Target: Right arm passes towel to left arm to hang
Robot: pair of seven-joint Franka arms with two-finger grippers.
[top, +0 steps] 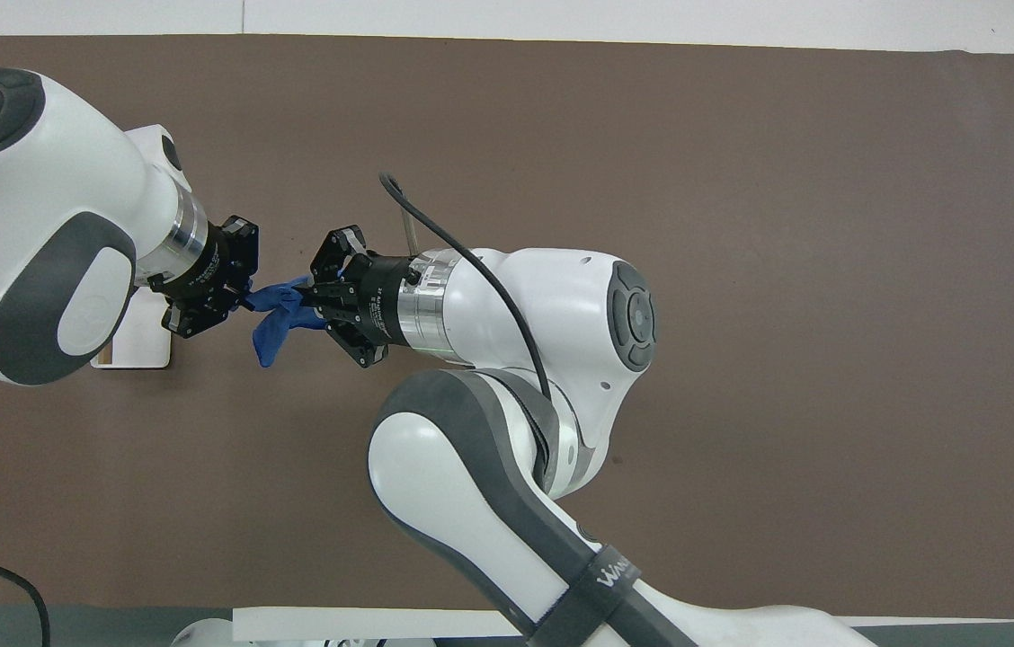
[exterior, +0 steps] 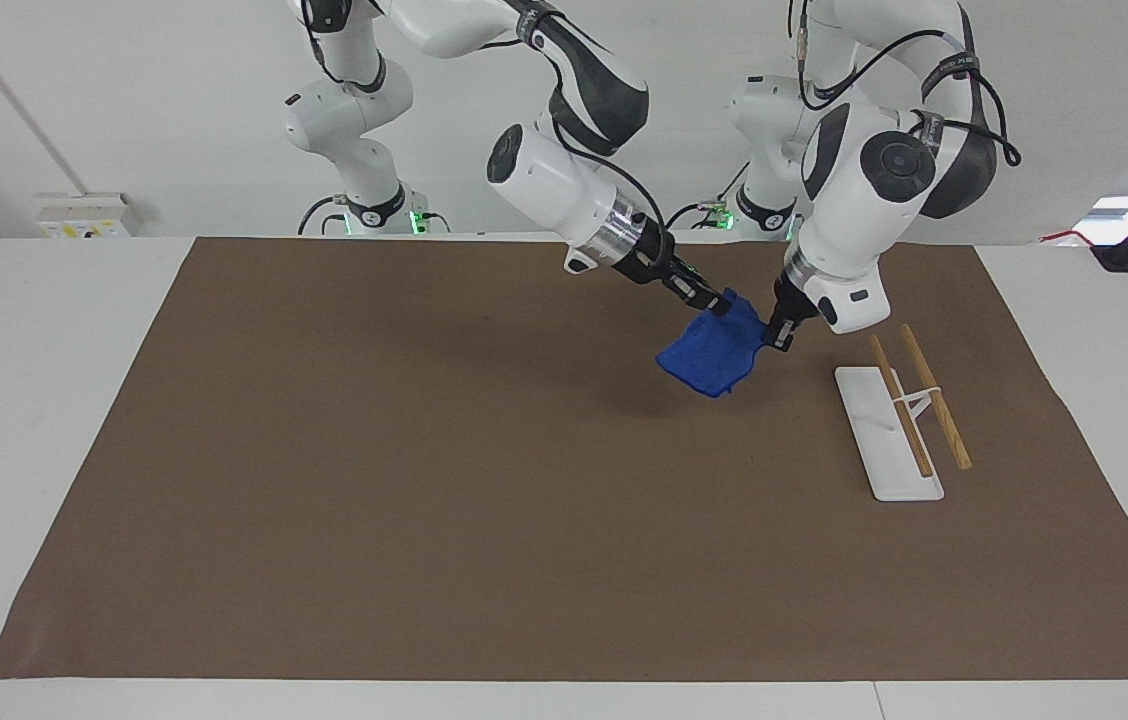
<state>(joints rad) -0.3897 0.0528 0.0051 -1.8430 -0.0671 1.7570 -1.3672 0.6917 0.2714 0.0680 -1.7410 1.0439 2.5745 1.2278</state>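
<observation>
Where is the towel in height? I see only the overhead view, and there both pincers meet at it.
Observer: In the facing view the towel hangs in the air, clear of the brown mat.
Operator: And the rack? The left arm covers most of it for me.
Observer: The rack stands toward the left arm's end of the table, with nothing hung on it.
Operator: Does the left pincer reach the towel?
Observer: Yes, the left pincer touches the towel's edge, while the right pincer holds its top.
</observation>
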